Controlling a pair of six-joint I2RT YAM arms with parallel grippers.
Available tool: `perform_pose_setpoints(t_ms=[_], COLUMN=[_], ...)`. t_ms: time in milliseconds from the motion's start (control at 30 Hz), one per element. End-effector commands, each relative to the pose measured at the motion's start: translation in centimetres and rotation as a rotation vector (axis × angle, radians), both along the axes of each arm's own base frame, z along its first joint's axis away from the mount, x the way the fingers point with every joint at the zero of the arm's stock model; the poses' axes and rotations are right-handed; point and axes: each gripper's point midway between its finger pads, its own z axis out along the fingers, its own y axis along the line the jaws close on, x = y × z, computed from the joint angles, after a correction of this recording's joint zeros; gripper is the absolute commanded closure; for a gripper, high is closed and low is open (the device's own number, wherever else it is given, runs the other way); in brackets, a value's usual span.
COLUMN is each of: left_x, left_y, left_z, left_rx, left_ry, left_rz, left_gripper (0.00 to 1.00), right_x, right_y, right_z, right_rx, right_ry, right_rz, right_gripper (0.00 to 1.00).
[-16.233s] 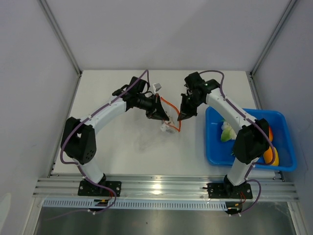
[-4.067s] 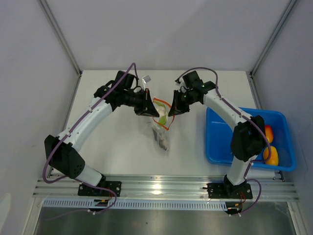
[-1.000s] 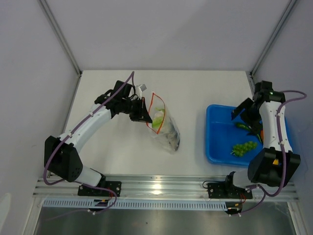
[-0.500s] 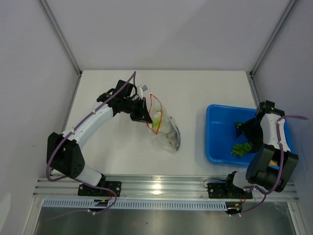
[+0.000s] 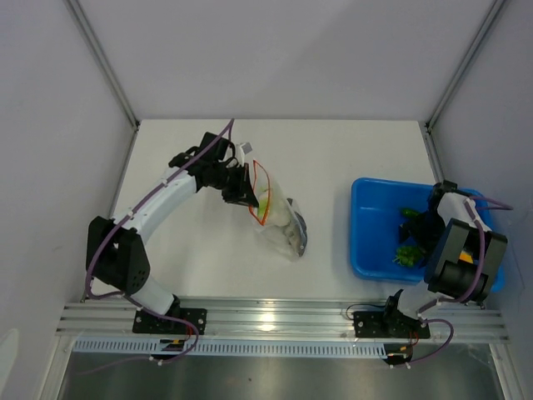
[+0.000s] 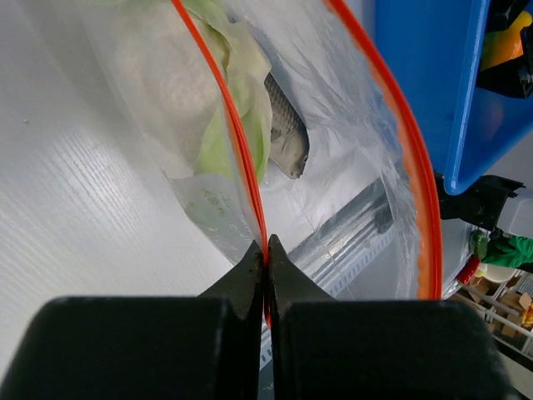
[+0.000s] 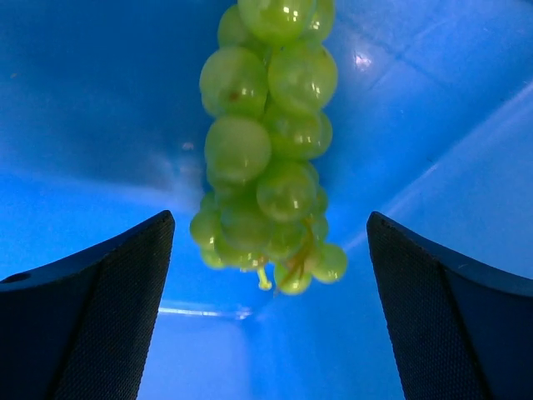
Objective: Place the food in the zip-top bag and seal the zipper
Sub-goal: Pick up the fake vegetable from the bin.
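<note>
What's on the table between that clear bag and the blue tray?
Nothing: in the top view, only bare white table separates the zip-top bag from the blue tray.

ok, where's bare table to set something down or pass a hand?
Bare table between the zip-top bag and the blue tray, and along the far edge behind both. Also the near-left patch inside the left arm curve. Crowded: the tray, with the right gripper open over the grapes.
</note>
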Motion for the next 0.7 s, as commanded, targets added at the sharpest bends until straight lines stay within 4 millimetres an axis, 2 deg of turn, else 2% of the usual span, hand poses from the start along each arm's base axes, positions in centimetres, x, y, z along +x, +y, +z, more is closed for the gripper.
perform_pose_setpoints(t_ms=[0,167,267,300,367,400,500,567,667], left_x=[1.4,1.5,1.7,1.7,2.0,2.0,2.1,2.1,1.9], left_y=[-0.1,-0.5,-0.6,-0.6,-0.7,-0.7,-0.9,-0.9,-0.9], left_z=[1.1,0.3,0.2,0.3,0.4,0.5,1.2,1.3,1.8], left_rx=[-0.005,-0.014,-0.015,-0.014,-0.013,-0.016,-0.031,-0.033,-0.042], left_ry=[-0.041,-0.001,0.003,0.001,0.0,0.003,-0.008,-0.011,-0.014], left_rz=[-0.001,-0.008,-0.01,-0.01,-0.012,-0.011,-0.014,-0.012,-0.01], left_gripper=[0.99,0.99,0.99,0.99,0.99,0.99,0.99,0.99,0.99], right_x=[0.5,1.0,1.4,1.6,1.8,2.0,2.6,3.6,5.0], right_y=[-0.9,-0.4,0.0,0.0,0.3,0.3,0.4,0.5,0.5], right_z=[-1.0,-1.7,-2.0,-2.1,-2.1,-2.0,-0.9,0.5,3.3], right_rx=[-0.038,-0.015,-0.002,0.002,0.017,0.02,0.032,0.031,0.011], right_ry=[-0.008,-0.012,-0.031,-0.039,-0.049,-0.056,-0.097,-0.154,-0.241], right_rz=[-0.039,-0.058,-0.06,-0.058,-0.052,-0.047,-0.01,0.026,0.084], right_gripper=[0.04,0.15,0.26,0.35,0.44,0.54,0.64,0.68,0.83])
